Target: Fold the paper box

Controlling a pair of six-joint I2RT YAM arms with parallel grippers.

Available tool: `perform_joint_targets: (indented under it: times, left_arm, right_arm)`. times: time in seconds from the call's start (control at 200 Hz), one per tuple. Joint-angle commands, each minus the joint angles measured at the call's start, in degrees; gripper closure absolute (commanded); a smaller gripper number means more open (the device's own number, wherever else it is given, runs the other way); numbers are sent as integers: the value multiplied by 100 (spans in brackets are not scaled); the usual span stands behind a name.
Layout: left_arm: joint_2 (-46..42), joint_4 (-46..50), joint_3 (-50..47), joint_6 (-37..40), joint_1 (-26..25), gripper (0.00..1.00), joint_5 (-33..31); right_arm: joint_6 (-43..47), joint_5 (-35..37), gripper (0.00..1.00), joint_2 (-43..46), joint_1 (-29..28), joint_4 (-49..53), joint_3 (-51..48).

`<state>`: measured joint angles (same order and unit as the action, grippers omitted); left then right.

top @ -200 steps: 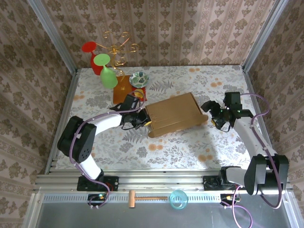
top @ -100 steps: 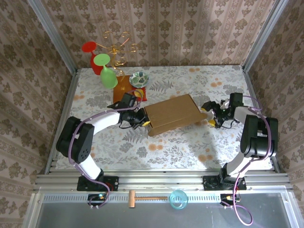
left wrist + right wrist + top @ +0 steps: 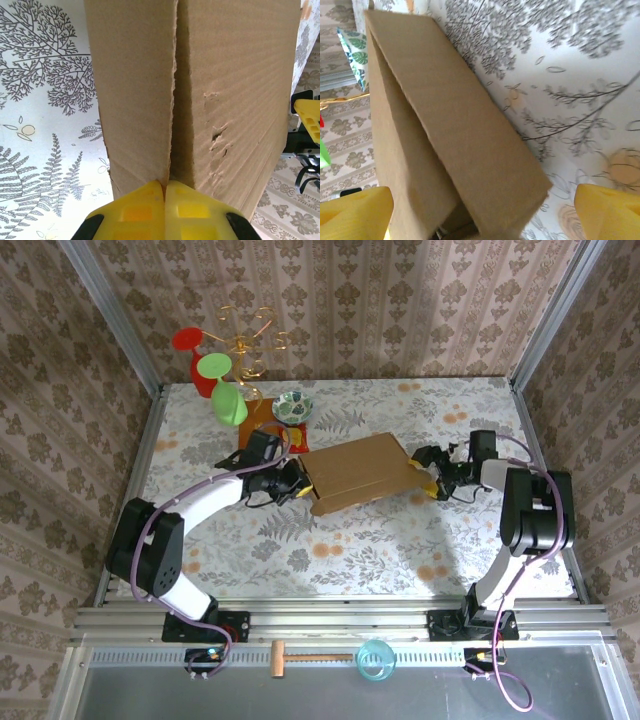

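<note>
On the flowered table (image 3: 380,540), the paper box (image 3: 358,472) lay near the middle. It was a shallow brown cardboard slab turned slightly askew, its right end farther back than its left. It sat between the two grippers, one at each short end.

The left gripper (image 3: 291,484) was at the box's left end, clenched. In its wrist camera the two yellow fingers (image 3: 135,212) met flat against each other. The box's near edge touched their tips just where a ragged seam between two cardboard panels ran away from them. Whether any cardboard was caught between the tips could not be told.

The right gripper (image 3: 431,473) was at the box's right end with its jaws spread wide. In its wrist camera the yellow fingers (image 3: 355,212) stood far apart, and the box's near corner reached in between them.

Beyond the box's left end lay an orange-brown board (image 3: 256,430), with a small patterned bowl (image 3: 292,406) at its right side, near its back end.
</note>
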<state>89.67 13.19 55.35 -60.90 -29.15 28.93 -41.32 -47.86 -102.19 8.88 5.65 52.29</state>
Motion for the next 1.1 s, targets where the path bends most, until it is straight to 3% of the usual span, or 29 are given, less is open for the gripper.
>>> perform_joint_targets:
  times: [0.0, 0.195, 0.365, 0.61, 0.76, 0.895, 1.06, 1.095]
  left_arm:
    - [31, -317, -138, -164, 28, 100, 120]
    - [125, -602, -229, -366, 23, 100, 196]
    - [96, -828, -307, -617, 31, 100, 317]
    - [113, -1318, -455, -1059, 14, 100, 393]
    - [111, -1349, -455, -1077, 14, 100, 429]
    - [30, -1369, -473, -1117, 19, 100, 437]
    - [-341, -1093, -348, -1003, 6, 68, 310]
    - [-446, -1045, -339, -987, -1, 55, 271]
  right_arm:
    - [-412, -383, 6, -122, -169, -441, -170]
    - [-565, -337, 7, -228, -256, -566, -322]
    - [-1483, -547, 8, -452, -323, -1807, -454]
    - [-2662, -275, 12, -512, -654, -3172, -656]
    - [-3197, 60, 25, -370, -681, -3712, -784]
    - [-3359, 377, 37, -138, -678, -3552, -741]
    - [-3319, 905, 45, 451, -686, -2512, -640]
    - [-3291, 1009, 45, 592, -694, -2210, -601]
